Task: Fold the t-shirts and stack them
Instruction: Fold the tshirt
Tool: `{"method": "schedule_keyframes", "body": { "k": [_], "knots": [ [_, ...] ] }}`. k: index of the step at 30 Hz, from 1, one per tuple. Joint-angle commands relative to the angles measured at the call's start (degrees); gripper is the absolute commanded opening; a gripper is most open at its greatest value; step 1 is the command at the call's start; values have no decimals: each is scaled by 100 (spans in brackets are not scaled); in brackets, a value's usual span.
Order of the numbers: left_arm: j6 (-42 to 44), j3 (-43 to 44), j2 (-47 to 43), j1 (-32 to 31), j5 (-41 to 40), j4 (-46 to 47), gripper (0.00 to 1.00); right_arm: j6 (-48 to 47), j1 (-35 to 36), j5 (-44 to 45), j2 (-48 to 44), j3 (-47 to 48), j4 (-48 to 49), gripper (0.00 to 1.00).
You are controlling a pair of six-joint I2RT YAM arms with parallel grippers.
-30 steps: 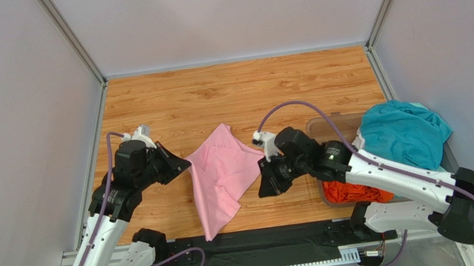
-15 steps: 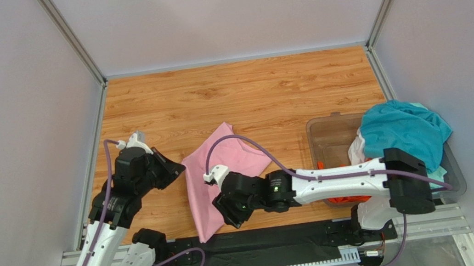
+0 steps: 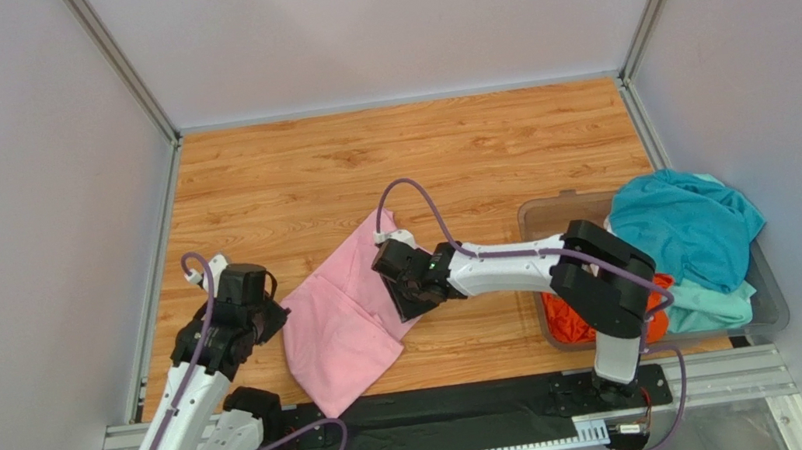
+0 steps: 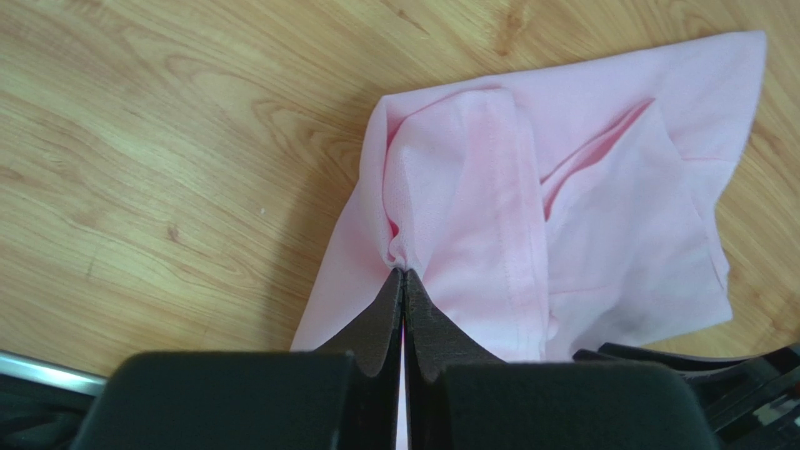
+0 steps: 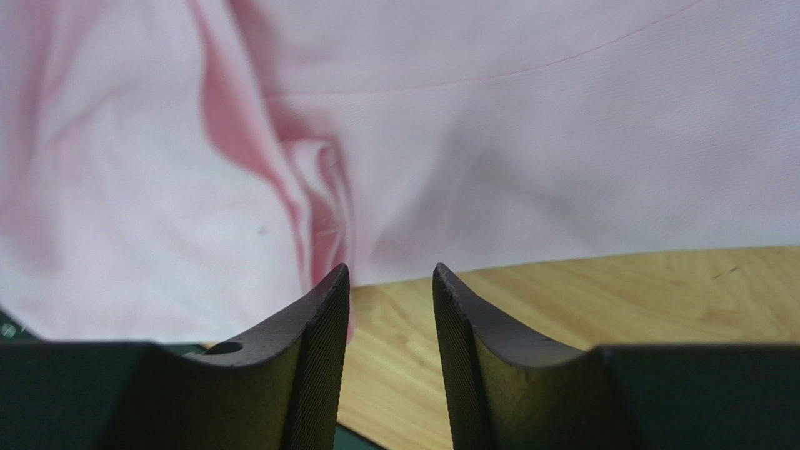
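A light pink t-shirt (image 3: 343,321) lies loosely folded on the wooden table (image 3: 421,163) between the arms. My left gripper (image 3: 275,318) is shut on its left edge; in the left wrist view the fingertips (image 4: 404,274) pinch a bunched fold of the pink t-shirt (image 4: 563,216). My right gripper (image 3: 409,292) is over the shirt's right part, open and empty. In the right wrist view its jaws (image 5: 390,277) stand apart just over the pink t-shirt's (image 5: 469,141) edge. A teal t-shirt (image 3: 683,227), an orange one (image 3: 571,325) and a pale one (image 3: 712,307) sit at the right.
A clear plastic bin (image 3: 559,221) at the right edge holds the other shirts. Grey walls close in the left, back and right sides. A black rail (image 3: 444,413) with the arm bases runs along the near edge.
My left gripper has drawn the shirt's left edge toward the near left, and the shirt shifted with it. My right arm came down onto the shirt's right part.
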Motion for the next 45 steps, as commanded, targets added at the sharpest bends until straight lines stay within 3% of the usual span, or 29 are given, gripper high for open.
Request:
{"method": "schedule_keyframes", "body": {
  "k": [1,8,14,21,28,31,37,45],
  "knots": [
    [-17,-87,205,146,-208,97,0,36,-333,-308,311,256,-14,35],
    [237,-167,584,217,266,475,0,-473,-1272,-362,725,397,-427,34],
    [449,-219,909,217,846,801,0,-1466,-2090,-582,1111,959,-621,34],
    [335,-448,1059,217,1041,766,0,-2231,-2294,-432,956,1874,-1139,44],
    [247,-703,821,217,1146,801,0,-2654,-1434,-275,-634,937,-1140,62],
    [211,-861,681,217,1076,827,0,-2496,-583,-309,-1102,531,-1122,64],
    [176,-1045,522,217,1032,827,0,-1917,745,-204,-1200,-41,-1114,65],
    [115,-1195,461,217,1041,818,0,-1748,1371,-424,-884,-262,-823,64]
  ]
}}
